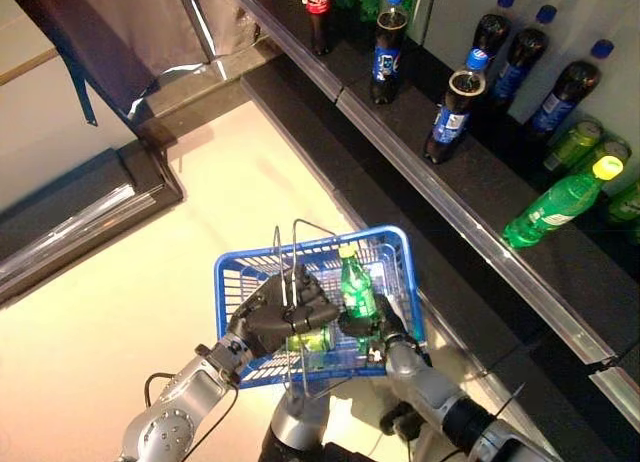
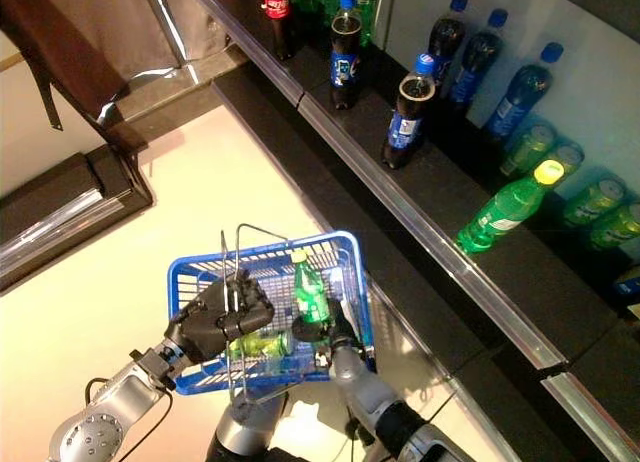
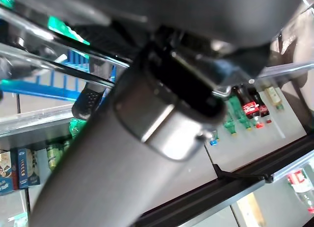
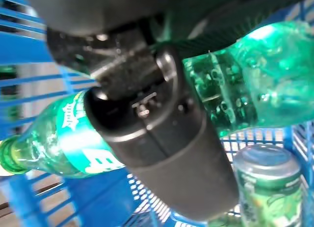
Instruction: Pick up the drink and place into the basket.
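A blue wire basket (image 1: 235,277) hangs low in front of me, and my left hand (image 1: 285,317) is curled round its metal handles. My right hand (image 1: 385,322) holds a green drink bottle (image 1: 355,287) with a yellow cap upright inside the basket; the right wrist view shows its fingers (image 4: 162,138) wrapped round the green bottle (image 4: 245,84). A green can (image 4: 267,183) lies on the basket floor below the bottle, the same can (image 2: 262,345) beside my left hand.
A dark shelf (image 1: 470,162) runs along the right with several dark cola bottles (image 1: 450,117), a red-label cola bottle (image 1: 317,7), a standing green bottle (image 1: 560,207) and green cans (image 1: 575,142). Its metal edge (image 1: 440,197) is close to the basket. Pale floor (image 1: 130,312) lies to the left.
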